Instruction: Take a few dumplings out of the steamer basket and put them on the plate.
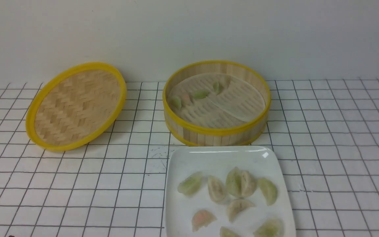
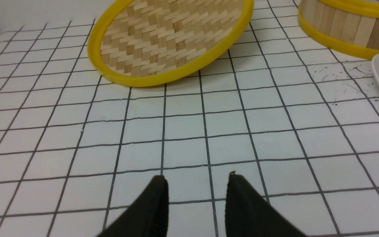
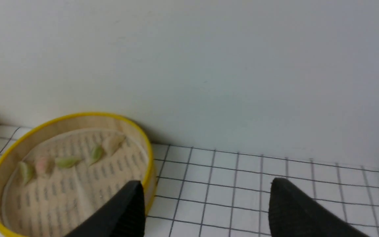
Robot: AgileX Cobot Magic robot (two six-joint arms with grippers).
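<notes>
- Bright, even, soft light falls from above across all three views.
- A white glare streak sits on the far rim of the plate (image 1: 262, 152).
- Faint shadows lie just under the lid (image 1: 76, 105) and the steamer basket (image 1: 216, 131).
- The right wrist view is soft and hazy; the dumplings (image 3: 66, 161) there look blurred.
- The black fingertips (image 2: 156, 210) are slightly out of focus.

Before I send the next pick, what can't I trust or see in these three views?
- Plate: the front view's lower edge cuts off its near side, so the dumpling count there is uncertain.
- Steamer basket: its near wall hides the near floor in the front view; the left pincer view shows only its outer wall.
- Dumplings in the basket: too small and soft in the right pincer view to judge contact.
- Neither arm shows in the front view.
</notes>
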